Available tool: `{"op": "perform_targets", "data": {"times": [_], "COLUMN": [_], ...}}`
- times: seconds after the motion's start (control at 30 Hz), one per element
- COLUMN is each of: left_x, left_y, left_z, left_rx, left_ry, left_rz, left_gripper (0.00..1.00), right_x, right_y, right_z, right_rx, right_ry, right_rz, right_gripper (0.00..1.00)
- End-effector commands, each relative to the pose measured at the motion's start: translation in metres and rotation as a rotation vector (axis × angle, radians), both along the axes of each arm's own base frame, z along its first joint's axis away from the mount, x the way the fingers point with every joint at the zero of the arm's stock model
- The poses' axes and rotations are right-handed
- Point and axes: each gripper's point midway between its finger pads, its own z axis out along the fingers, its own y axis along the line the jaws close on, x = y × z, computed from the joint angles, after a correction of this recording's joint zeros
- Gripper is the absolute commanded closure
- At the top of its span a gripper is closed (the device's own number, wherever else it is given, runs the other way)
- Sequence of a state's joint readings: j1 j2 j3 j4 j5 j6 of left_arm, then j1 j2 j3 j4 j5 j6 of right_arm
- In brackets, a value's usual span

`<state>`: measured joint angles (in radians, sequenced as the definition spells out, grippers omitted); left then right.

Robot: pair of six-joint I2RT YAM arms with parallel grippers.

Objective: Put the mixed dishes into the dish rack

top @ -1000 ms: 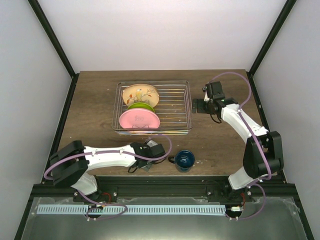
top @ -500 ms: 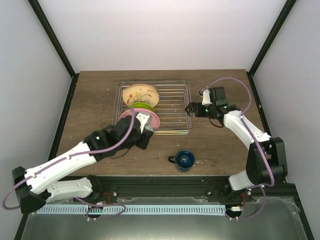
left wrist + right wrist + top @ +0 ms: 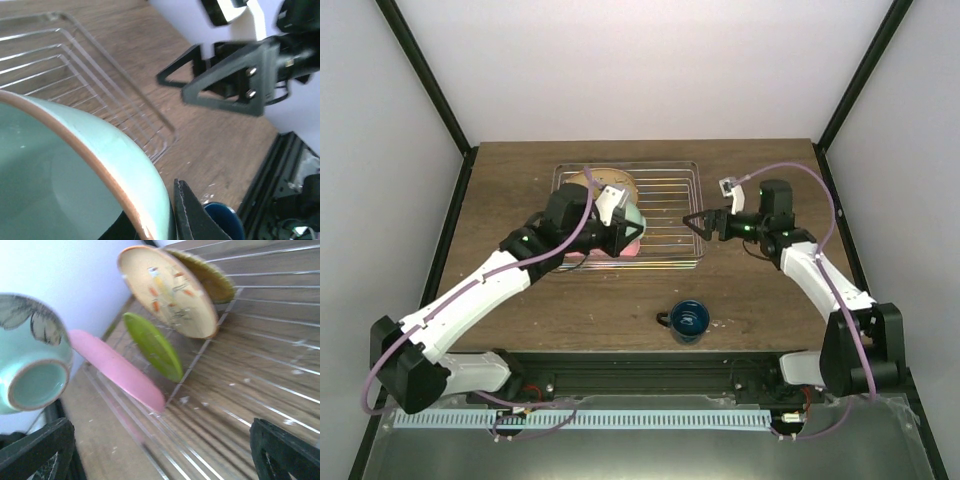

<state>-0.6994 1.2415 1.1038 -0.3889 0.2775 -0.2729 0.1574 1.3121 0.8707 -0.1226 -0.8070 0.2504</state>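
Hanging over the near-left part of the silver wire dish rack (image 3: pixel 670 200), the small mint-green bowl (image 3: pixel 31 365) is tipped on its side. The left gripper (image 3: pixel 620 232) has its jaws closed on the rim. One black finger (image 3: pixel 187 215) presses the bowl's glossy outer wall just under a thin brown lip. The bowl's round foot ring faces right, and a grey leaf print shows on its curved side.

Four round plates stand on edge in the rack, all leaning. A tan plate is farthest, the cream plate with floral pattern (image 3: pixel 170 295) and the lime-green plate (image 3: pixel 152 345) are in the middle and the smooth pink plate (image 3: pixel 117 372) is nearest.

The right gripper (image 3: pixel 692 222) hovers at the rack's right edge with its jaws spread wide and empty. The dark blue handled mug (image 3: pixel 688 320) stands upright on the wood-grain desk (image 3: pixel 520 180), near of the rack and apart from it.
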Motion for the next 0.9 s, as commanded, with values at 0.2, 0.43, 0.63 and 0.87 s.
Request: {"op": "perform_targets", "data": {"times": [0.2,0.43,0.63,0.87], "left_x": [-0.019,-0.024,-0.022,-0.016], "left_y": [-0.035,-0.042,-0.047,-0.057], "left_z": [0.097,0.079,0.07,0.061], "left_rx": [-0.271,-0.319,-0.336,-0.354], "left_ry": [-0.181,-0.147,-0.128,-0.097], "left_rz": [-0.244,-0.292,-0.304,-0.307], "left_gripper": [1.0,1.0,1.0,1.0], "right_x": [-0.045,-0.083,-0.089,-0.08], "right_y": [0.03,0.032,0.033,0.04], "right_z": [0.031,0.054,0.057,0.06], "right_rx": [0.283,0.381,0.387,0.384], "right_ry": [-0.035,-0.084,-0.091,-0.11], "right_rz": [0.354,0.55,0.579,0.557], "right_gripper": [0.11,0.11,0.11,0.12]}}
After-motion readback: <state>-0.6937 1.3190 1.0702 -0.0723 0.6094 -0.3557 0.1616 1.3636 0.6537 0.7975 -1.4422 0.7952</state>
